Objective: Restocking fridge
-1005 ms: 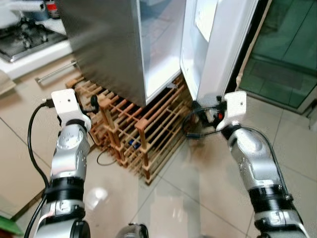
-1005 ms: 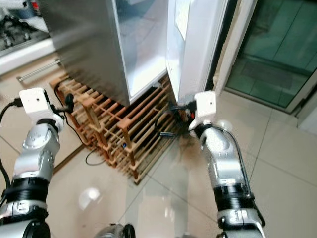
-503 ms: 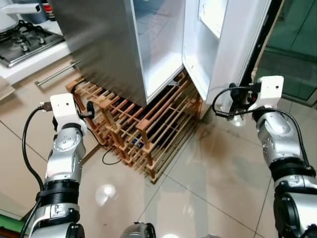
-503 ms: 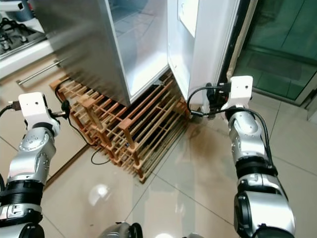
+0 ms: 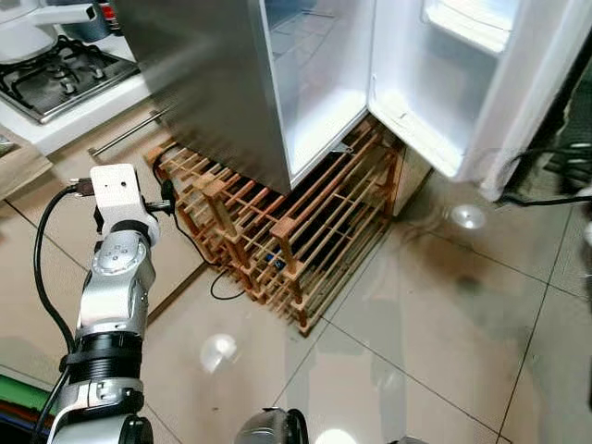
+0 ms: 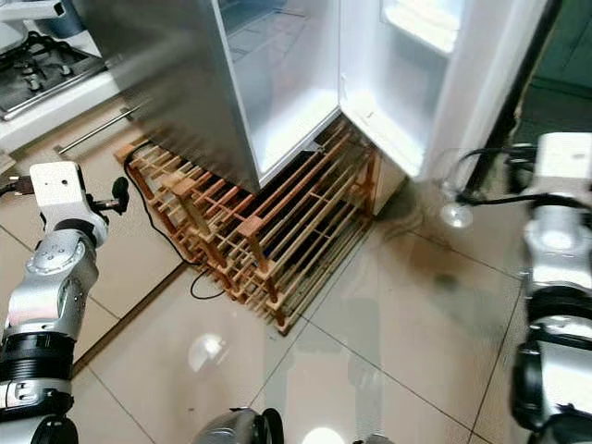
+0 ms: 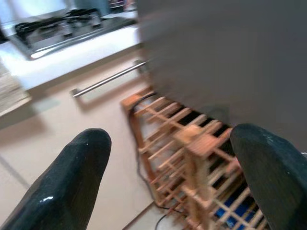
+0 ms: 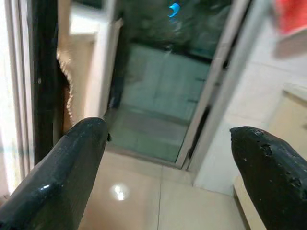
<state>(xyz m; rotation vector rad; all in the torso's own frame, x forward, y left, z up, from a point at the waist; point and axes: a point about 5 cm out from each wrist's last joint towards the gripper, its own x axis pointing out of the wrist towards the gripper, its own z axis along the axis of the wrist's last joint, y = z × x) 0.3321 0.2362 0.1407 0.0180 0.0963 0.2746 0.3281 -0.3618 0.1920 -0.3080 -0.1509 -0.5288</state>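
Observation:
The silver fridge [image 5: 203, 83] stands with its door [image 5: 462, 92] swung wide, showing a bare white interior [image 5: 319, 83] and a door shelf [image 5: 476, 23]. It rests on a wooden slatted rack [image 5: 305, 222]. My left gripper [image 7: 168, 177] is open and holds nothing. It hovers low by the rack's left end, near the fridge's steel side. My right gripper [image 8: 168, 177] is open too, with nothing between its fingers [image 8: 67, 172]. It sits out past the door's outer edge and faces a glass door. My right wrist [image 6: 564, 166] shows at the far right edge.
A gas hob [image 5: 55, 69] and a white counter with a drawer handle [image 5: 129, 134] lie at the left. A black cable [image 5: 217, 287] trails from the rack onto the glossy tiled floor [image 5: 416, 324]. A dark glass sliding door [image 8: 158, 105] stands to the right.
The fridge door has swung much wider open. My right arm has moved out to the right with the door's edge. The camera has shifted, and my left arm has held about still.

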